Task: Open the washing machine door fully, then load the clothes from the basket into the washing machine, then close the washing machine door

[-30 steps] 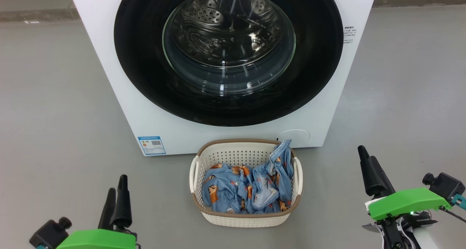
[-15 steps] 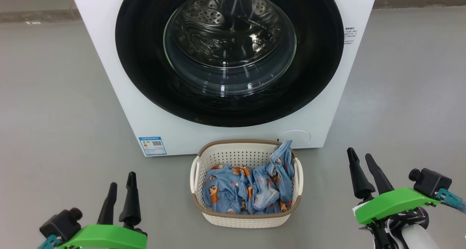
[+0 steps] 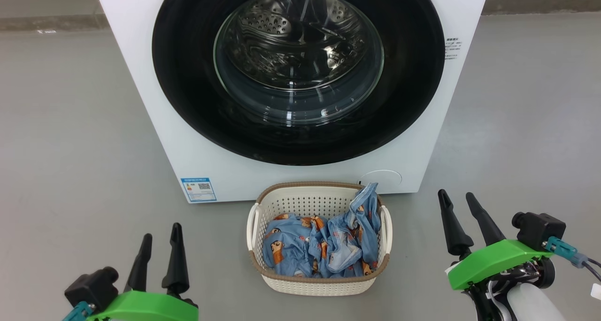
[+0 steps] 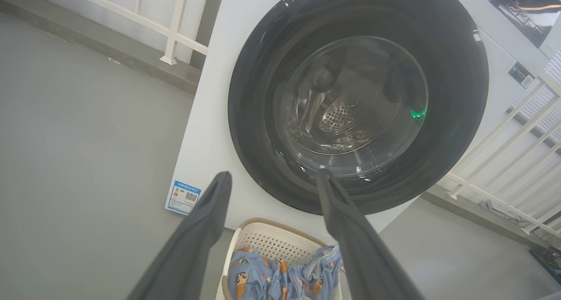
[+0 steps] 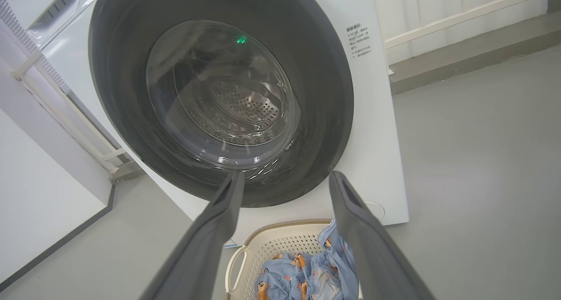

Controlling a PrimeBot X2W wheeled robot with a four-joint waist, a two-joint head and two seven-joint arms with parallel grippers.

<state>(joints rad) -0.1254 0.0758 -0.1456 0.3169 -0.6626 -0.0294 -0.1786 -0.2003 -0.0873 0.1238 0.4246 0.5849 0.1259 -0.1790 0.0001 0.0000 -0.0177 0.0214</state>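
Note:
The white washing machine [image 3: 141, 77] stands ahead, its round glossy black door [image 3: 188, 100] shut flush against the front, the steel drum visible through the glass window [image 3: 298, 53]. On the floor before it sits the cream basket [image 3: 319, 194] holding the blue bear-print clothes [image 3: 319, 250]. My left gripper [image 3: 162, 231] hovers open at the lower left of the head view, left of the basket. My right gripper [image 3: 457, 198] hovers open at the lower right, right of the basket. Both hold nothing. The door [image 4: 456, 116] and basket [image 4: 280, 236] also show between the left gripper's fingers [image 4: 206, 216].
Grey floor [image 3: 70, 147] stretches on both sides of the machine. A blue label [image 3: 198, 188] is low on the machine's front. White railings [image 4: 175, 28] and a low kerb [image 5: 473, 63] run behind the machine. A white wall panel [image 5: 39, 194] stands beside it.
Both grippers have turned so their two fingers show apart; the right one slid left and slightly down, the left one drifted right. The head camera shifted slightly.

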